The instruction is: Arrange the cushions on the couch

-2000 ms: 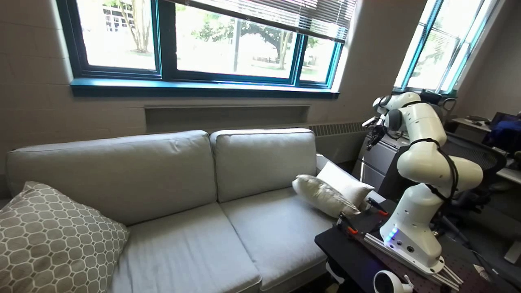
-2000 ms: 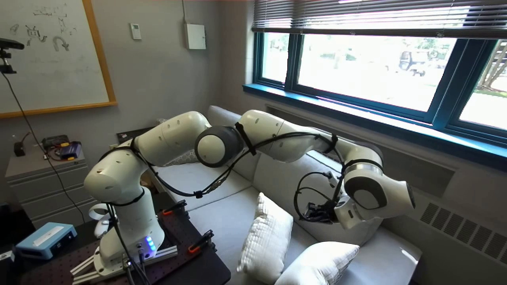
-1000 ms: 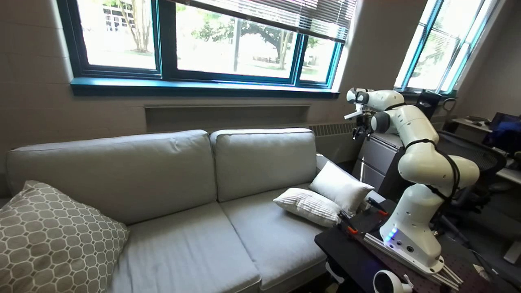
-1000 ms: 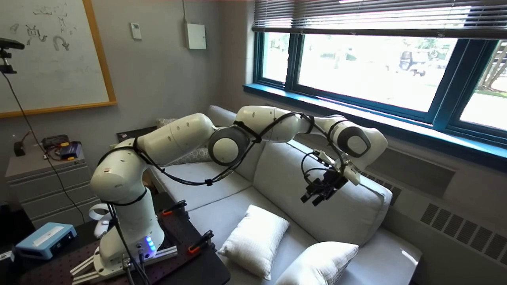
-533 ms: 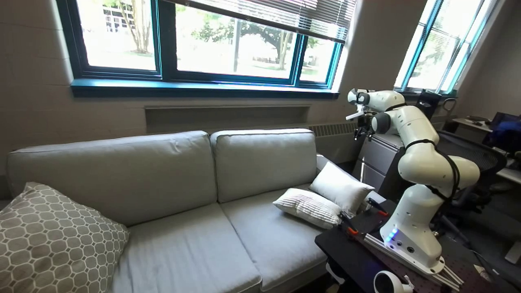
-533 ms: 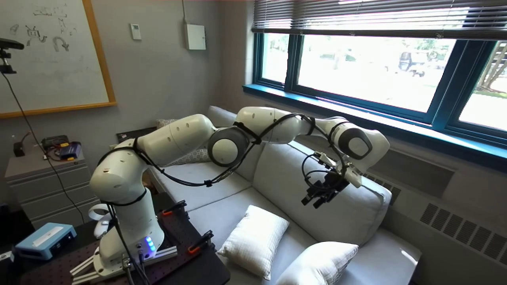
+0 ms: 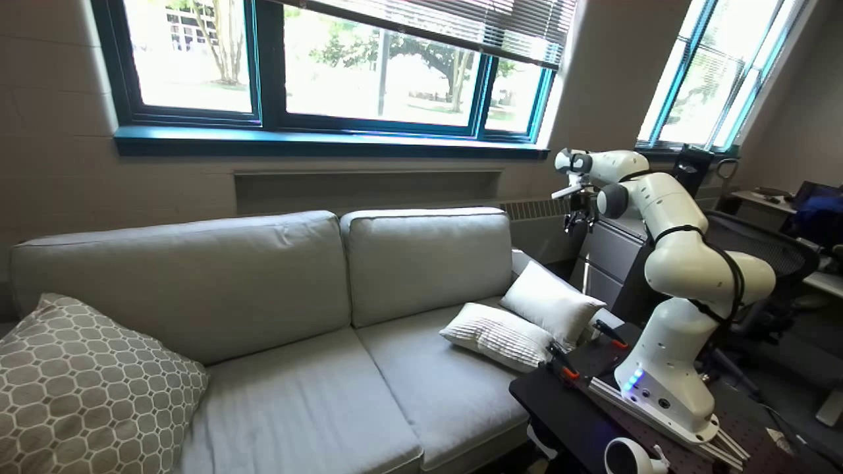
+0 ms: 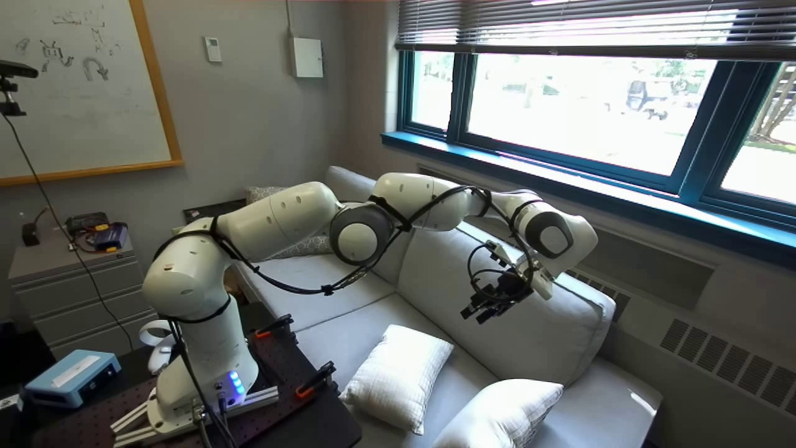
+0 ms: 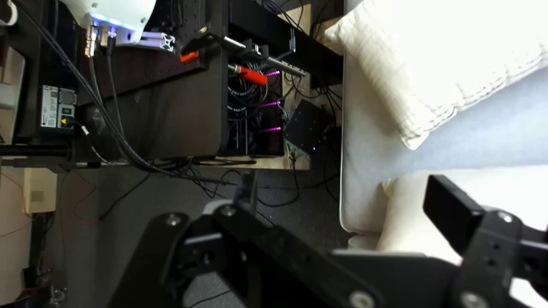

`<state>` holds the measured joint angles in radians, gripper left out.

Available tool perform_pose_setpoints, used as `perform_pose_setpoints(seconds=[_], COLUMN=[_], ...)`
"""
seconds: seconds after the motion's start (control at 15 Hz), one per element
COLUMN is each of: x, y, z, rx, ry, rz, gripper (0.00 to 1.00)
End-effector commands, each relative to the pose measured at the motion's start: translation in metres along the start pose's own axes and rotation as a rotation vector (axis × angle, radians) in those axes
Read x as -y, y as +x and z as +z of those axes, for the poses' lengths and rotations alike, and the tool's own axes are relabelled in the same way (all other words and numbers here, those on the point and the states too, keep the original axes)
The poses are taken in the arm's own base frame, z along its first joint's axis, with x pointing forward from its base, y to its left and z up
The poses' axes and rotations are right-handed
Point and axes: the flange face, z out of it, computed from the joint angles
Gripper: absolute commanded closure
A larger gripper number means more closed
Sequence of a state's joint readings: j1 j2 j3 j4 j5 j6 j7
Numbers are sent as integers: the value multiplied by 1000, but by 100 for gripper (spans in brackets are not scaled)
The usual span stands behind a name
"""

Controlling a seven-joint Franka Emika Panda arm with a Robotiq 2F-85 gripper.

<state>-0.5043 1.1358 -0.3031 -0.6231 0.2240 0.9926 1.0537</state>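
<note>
Two white cushions rest on one seat of the light grey couch [image 7: 276,408]. The textured cushion [image 8: 404,376] lies nearly flat on the seat, by the black table. Close to it, the smoother cushion [image 8: 504,414] leans at the couch's end, partly cut off by the frame in that exterior view; the same cushion [image 7: 553,303] shows whole from across. My gripper [image 8: 474,314] hangs in the air above the cushions, in front of a back cushion. In the wrist view the gripper [image 9: 349,199] stands wide open, nothing between its fingers, with one black fingertip [image 9: 447,209] overlapping a cushion.
A beige lattice-patterned pillow [image 7: 99,388] sits at the couch's far end. The black table [image 8: 317,410] carrying the arm borders the seat, with orange-tipped clamps [image 8: 314,381] on its edge. A window sill [image 8: 559,180] runs behind the couch. Cables [image 9: 291,192] lie on the floor.
Two seconds ago the textured cushion stood tilted up against the other; it has come down onto the seat. My arm has moved only a little, its gripper turning to point down, then shifting slightly.
</note>
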Motion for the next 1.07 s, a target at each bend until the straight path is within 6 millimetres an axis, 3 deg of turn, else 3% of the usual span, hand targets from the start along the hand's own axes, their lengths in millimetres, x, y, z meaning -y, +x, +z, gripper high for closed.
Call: perform_pose_setpoints(seconds=[0.0, 0.4, 0.6, 0.8, 0.87, 0.93, 1.0], x=[31, 77, 88, 96, 101, 98, 102], y=[-34, -82, -111, -154, -163, -143, -157], z=[35, 95, 114, 140, 137, 137, 141], rx=[77, 236, 269, 180, 137, 200, 172], ry=[-103, -220, -298, -432, -405, -391, -403], rz=[-30, 70, 78, 17, 77, 44, 49], gripper=[0, 0, 0, 0, 0, 0, 0])
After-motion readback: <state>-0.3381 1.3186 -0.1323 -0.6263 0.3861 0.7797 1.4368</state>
